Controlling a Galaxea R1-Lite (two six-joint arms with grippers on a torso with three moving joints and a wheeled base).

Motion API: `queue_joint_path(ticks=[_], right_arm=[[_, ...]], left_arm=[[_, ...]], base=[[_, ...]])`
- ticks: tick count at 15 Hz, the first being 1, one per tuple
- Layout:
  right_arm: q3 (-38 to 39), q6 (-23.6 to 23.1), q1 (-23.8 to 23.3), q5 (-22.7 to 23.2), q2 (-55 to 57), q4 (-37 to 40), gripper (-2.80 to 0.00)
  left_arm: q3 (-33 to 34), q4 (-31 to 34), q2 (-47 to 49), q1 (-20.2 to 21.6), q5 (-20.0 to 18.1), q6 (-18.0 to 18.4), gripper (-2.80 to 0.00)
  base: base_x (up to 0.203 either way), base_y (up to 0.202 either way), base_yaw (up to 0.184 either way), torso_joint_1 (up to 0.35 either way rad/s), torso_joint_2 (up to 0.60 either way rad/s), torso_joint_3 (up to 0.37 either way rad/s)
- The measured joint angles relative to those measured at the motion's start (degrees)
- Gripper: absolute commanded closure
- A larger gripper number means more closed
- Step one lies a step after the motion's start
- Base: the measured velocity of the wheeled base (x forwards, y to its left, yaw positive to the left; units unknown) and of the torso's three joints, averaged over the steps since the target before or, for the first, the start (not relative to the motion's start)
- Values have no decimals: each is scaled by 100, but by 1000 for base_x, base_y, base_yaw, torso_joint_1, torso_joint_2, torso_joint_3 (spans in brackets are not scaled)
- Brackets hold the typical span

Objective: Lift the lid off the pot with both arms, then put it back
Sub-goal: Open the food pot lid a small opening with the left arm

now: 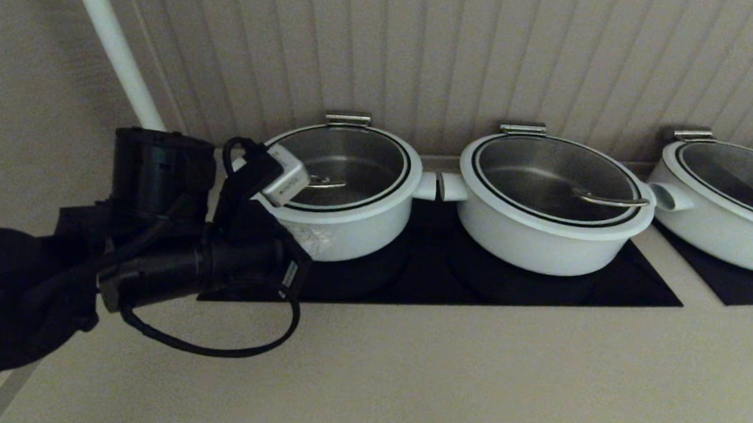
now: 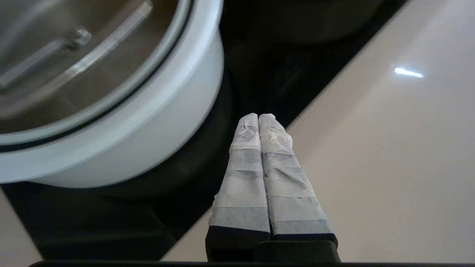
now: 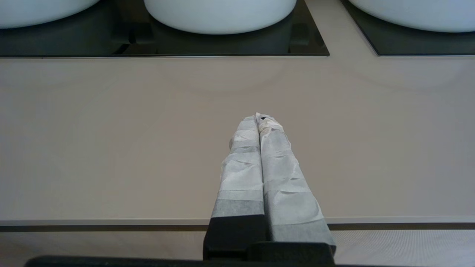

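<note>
Left gripper (image 2: 258, 118) closed empty beside the pot (image 2: 148, 122); right gripper (image 3: 261, 119) closed: open both before reaching the lid (image 1: 340, 163).

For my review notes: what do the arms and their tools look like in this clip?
The left arm is matte black, built of chunky rounded joint housings, with a black cable looping loose beneath it and a small silver-grey camera box near the wrist. The left tool has two long tapering fingers wrapped in creased white tape on a black base. The right tool looks the same. The right arm itself is out of the head view.
</note>
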Motion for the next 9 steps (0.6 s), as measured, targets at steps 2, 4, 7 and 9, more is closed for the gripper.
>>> queue_joint_path(ticks=[2,4,7,9], right_arm=[[0,1,0,0,0,-2,0],[0,0,0,0,0,-2,0],[0,0,0,3,0,-2,0],[0,0,0,2,0,0,0]], left_arm=[[-147,2,39,4,27,-90,0],[-248,2,62,20,28,-99,0],[-301,5,74,28,145,-107,0],[-317,3,80,44,269,-155,0]], base=[[0,0,0,0,0,0],[0,0,0,0,0,0],[0,0,0,0,0,0],[0,0,0,0,0,0]])
